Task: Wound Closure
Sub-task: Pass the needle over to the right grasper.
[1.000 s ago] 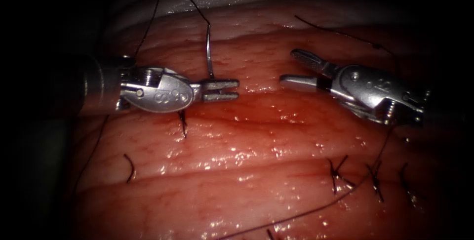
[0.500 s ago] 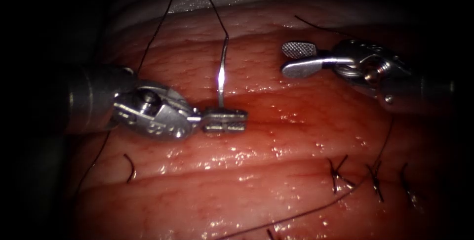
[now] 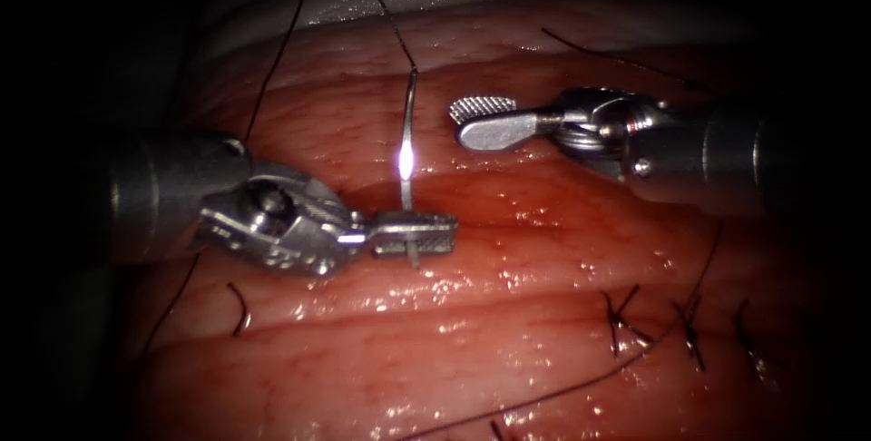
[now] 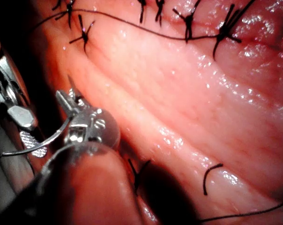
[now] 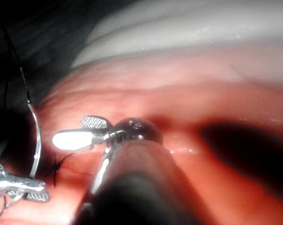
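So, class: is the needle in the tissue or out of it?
Out. The needle stands clear above the tissue, gripped near its tip end by the left tool, with thread trailing from its upper end.

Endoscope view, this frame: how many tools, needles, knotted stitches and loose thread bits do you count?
Tools: 2. The left claw is shut on the needle near its tip; the right claw is open and holds nothing.
Needles: 1, not in the tissue.
Knotted stitches: 3 clearly seen, at the right.
Loose thread bits: 1.
Total: 7.
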`<state>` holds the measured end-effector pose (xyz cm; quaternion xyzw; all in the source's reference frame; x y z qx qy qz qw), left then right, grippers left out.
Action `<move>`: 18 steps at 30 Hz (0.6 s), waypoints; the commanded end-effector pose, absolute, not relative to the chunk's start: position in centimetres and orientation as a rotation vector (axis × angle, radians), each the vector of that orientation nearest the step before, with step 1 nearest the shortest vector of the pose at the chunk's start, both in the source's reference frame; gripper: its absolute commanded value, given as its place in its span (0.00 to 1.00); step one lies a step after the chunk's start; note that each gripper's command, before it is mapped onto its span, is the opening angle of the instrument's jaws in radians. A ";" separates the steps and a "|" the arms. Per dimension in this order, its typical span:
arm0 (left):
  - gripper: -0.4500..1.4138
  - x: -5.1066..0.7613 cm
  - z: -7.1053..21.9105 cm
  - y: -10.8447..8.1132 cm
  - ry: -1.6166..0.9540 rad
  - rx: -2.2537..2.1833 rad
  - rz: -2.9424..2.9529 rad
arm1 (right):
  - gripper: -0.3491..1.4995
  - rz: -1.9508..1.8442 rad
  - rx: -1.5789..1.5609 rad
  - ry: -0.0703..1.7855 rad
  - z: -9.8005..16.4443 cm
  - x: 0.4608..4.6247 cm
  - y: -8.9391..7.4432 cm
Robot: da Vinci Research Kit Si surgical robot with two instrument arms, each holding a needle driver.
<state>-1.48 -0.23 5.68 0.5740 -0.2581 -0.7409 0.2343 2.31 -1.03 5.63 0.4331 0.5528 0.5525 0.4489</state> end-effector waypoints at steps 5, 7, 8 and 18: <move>0.00 -1.54 5.7 -0.2 -0.723 1.558 -2.017 | 0.84 1.363 1.077 1.369 5.5 2.58 -1.1; 0.00 -1.55 5.7 -0.2 -0.724 1.558 -2.017 | 0.85 1.365 1.081 1.371 5.5 2.64 -1.1; 0.00 -1.55 5.7 -0.2 -0.727 1.553 -2.013 | 0.86 1.362 1.083 1.365 5.5 2.66 -1.1; 0.00 -1.57 5.7 -0.3 -0.728 1.553 -2.014 | 0.87 1.362 1.087 1.365 5.5 2.81 -1.1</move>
